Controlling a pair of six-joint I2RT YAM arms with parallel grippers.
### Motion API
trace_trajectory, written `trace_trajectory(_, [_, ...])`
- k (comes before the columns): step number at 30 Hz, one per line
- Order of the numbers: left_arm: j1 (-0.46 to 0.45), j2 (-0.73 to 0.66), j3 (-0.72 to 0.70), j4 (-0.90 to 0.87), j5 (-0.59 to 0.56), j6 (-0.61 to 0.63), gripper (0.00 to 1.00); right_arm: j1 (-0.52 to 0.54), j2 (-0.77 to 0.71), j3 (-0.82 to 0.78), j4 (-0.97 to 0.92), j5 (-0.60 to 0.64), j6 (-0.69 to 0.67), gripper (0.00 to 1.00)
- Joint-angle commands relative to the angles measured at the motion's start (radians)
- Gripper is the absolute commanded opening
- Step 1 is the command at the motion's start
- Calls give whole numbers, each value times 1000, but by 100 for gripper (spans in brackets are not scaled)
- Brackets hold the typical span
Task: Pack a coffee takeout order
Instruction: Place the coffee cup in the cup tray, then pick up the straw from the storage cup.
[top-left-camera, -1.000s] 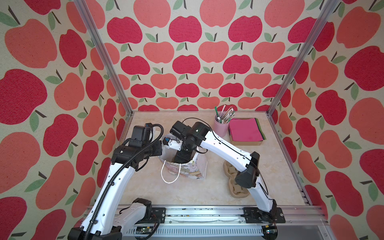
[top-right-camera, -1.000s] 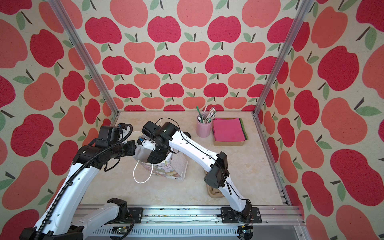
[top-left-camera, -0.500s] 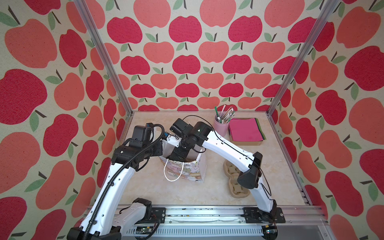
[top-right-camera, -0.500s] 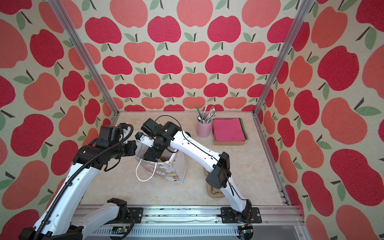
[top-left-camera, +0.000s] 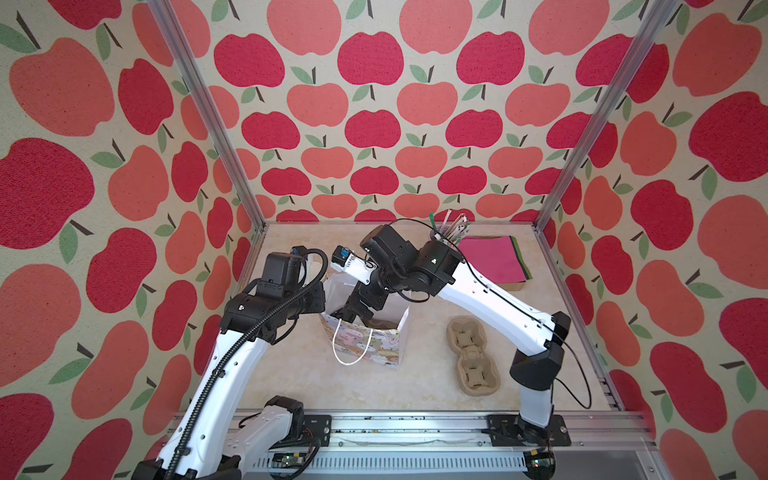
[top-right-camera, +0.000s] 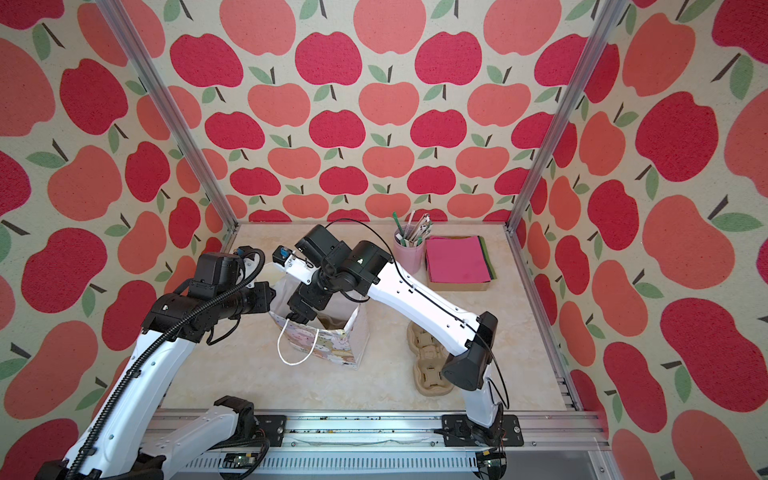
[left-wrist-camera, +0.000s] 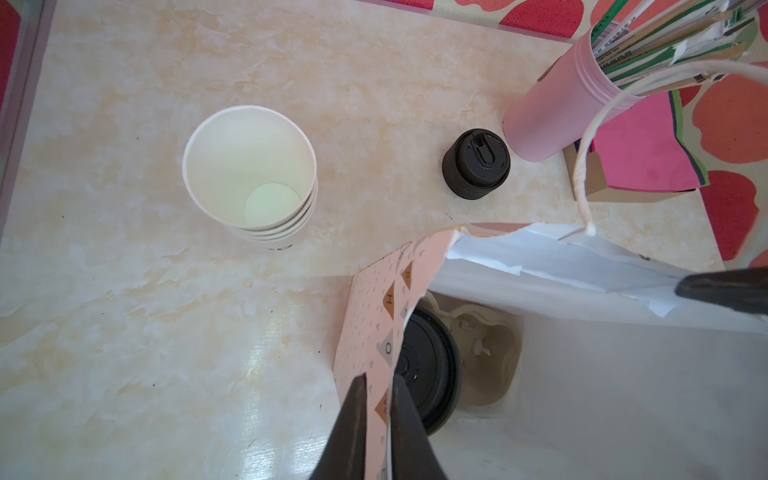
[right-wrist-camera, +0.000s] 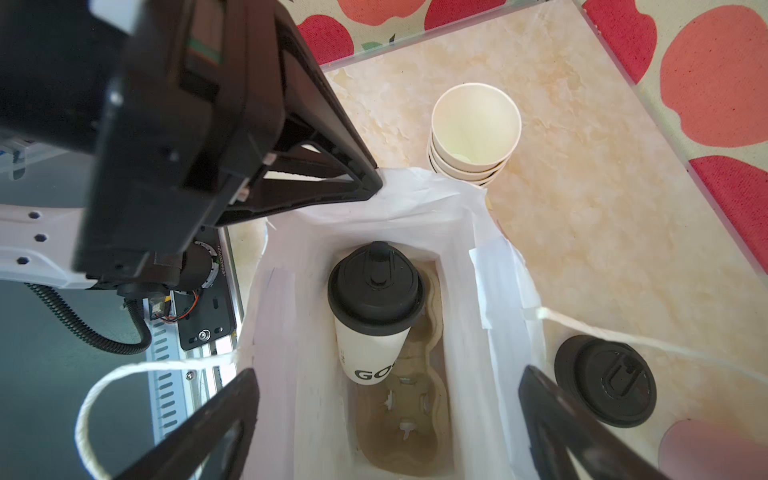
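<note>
Cup (right-wrist-camera: 365, 345) sits bagged beneath the wide-open right fingers (right-wrist-camera: 237, 395); straw (top-right-camera: 397, 224) and napkin (top-right-camera: 457, 257) are nearer that arm (left fingers (left-wrist-camera: 353, 424) straddle the bag (left-wrist-camera: 374, 299) rim, grip unclear).

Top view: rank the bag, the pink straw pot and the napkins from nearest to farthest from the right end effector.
1. Bag: the open right end effector hangs over its mouth.
2. Straw pot: farther back, toward the rear wall.
3. Napkins: beyond the pot, rear right corner.
</note>
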Motion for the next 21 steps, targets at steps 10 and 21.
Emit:
trace_trajectory(10, [1, -49, 27, 35, 10, 5, 52, -26, -223, -154, 163, 72, 24, 99])
trace_trajectory(21, [19, -116, 32, 50, -20, 16, 70, -306, -405, -350, 181, 286, 110, 87])
